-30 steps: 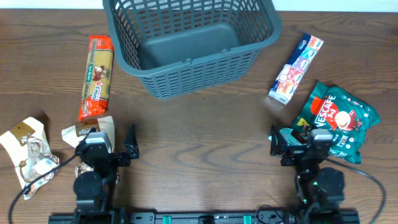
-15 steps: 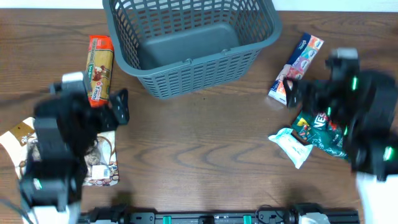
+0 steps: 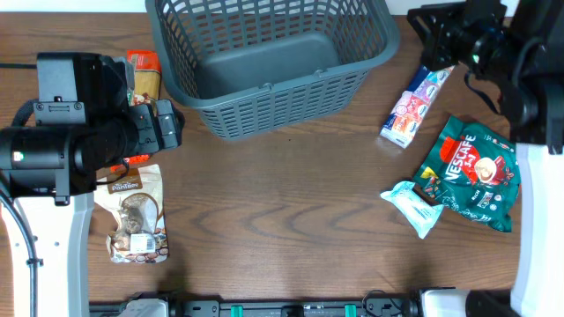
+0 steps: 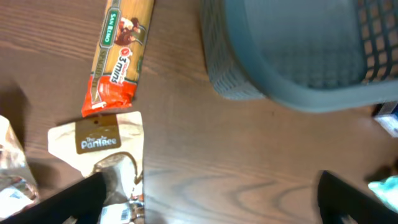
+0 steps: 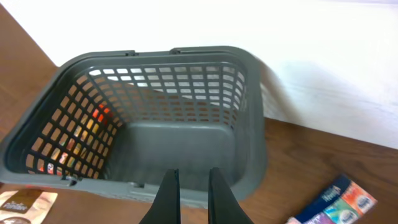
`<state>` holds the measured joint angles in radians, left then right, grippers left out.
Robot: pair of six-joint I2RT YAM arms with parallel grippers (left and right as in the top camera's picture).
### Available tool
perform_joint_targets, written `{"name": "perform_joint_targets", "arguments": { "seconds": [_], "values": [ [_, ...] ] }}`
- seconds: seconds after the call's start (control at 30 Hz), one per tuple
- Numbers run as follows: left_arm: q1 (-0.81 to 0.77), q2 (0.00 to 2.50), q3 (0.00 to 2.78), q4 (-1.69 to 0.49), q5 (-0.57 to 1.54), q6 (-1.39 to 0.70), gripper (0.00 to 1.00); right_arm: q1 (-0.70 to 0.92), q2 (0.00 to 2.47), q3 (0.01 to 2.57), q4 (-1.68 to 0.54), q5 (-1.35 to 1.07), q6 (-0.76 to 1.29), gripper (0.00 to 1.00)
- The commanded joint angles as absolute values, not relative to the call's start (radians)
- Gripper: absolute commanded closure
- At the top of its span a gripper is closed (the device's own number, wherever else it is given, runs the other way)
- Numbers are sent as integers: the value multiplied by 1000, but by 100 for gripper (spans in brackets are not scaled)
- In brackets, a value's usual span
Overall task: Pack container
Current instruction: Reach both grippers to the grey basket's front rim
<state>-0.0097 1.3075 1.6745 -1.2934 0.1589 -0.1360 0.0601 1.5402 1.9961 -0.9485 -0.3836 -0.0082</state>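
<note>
Since the basket [image 3: 273, 113] lies empty, the left gripper [image 4: 211, 190] hangs spread wide near the pasta [image 4: 118, 56], presumably to grab it; the right gripper [image 5: 189, 186], pinched nearly together, holds nothing.

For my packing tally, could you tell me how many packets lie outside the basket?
6: pasta packet left of the basket, beige pouch below it, second pouch at the left wrist view's edge, blue packet, green bag and white packet at right. More may be hidden.
</note>
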Motion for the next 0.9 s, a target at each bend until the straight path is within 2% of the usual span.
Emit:
{"name": "perform_joint_targets", "arguments": {
  "seconds": [0.0,0.03,0.13,0.23,0.43,0.6,0.67,0.87],
  "values": [
    [-13,1301,1695,-1312,170,-125,17,54,1621,2022,-950,-432,3,99],
    [-13,1302,1695,-1322,164,-125,17,54,1643,2029,-950,-434,2,99],
    [-13,1302,1684,-1347,139,-125,29,56,1703,2055,-949,-448,-6,99],
    [-14,1302,1660,-1359,139,-125,36,73,1754,2074,-939,-472,-19,99],
    [-84,1306,1637,-1348,138,-125,56,119,1811,2080,-914,-471,-25,99],
    [-177,1314,1637,-1323,67,-125,64,160,1837,2080,-910,-467,-62,99],
    [-211,1328,1637,-1319,38,-124,71,176,1846,2080,-910,-464,-68,99],
    [-256,1394,1637,-1298,33,-108,80,194,1867,2080,-924,-408,-140,99]
  ]
}}
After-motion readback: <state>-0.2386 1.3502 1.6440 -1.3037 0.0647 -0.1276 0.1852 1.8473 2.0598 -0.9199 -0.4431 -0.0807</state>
